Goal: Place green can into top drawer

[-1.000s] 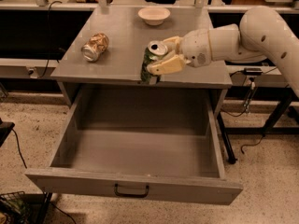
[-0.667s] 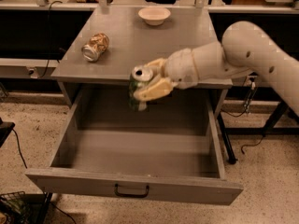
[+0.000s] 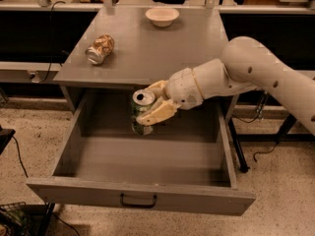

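Note:
The green can, green and white with a silver top, is upright in my gripper. The cream fingers are shut on its sides. The can hangs inside the opening of the top drawer, above the drawer's floor toward its back. The drawer is pulled fully out, wide and grey, with a small dark handle on its front panel. My white arm reaches in from the right, just below the table's front edge.
A tan-brown patterned can lies on its side on the grey tabletop at the left. A white bowl stands at the back of the table. Cables run on the speckled floor at both sides.
My gripper has carried the green can off the tabletop, leftward and down past the front edge, into the open drawer's space.

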You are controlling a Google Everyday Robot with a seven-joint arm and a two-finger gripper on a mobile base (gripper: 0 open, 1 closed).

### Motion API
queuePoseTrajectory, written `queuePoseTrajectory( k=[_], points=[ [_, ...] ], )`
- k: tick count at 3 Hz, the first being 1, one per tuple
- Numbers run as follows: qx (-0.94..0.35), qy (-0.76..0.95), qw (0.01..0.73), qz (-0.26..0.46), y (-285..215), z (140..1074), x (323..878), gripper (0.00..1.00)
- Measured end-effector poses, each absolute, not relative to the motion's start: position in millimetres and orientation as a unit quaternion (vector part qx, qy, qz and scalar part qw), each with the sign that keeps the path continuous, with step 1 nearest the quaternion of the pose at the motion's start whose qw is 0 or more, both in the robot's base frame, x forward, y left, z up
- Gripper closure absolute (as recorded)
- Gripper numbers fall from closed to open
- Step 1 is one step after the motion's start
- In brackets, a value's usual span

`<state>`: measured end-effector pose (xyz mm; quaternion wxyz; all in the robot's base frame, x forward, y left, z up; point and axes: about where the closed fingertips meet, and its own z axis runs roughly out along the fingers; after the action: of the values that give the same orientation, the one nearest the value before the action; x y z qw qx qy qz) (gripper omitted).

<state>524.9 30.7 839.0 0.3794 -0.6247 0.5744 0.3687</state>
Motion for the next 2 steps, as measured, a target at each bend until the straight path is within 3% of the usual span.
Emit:
queuePoseTrajectory(
  k=[2],
  points=[
    [-0.586, 0.617, 0.339, 0.400, 9.3, 719.6, 507.3, 1.00]
  ],
)
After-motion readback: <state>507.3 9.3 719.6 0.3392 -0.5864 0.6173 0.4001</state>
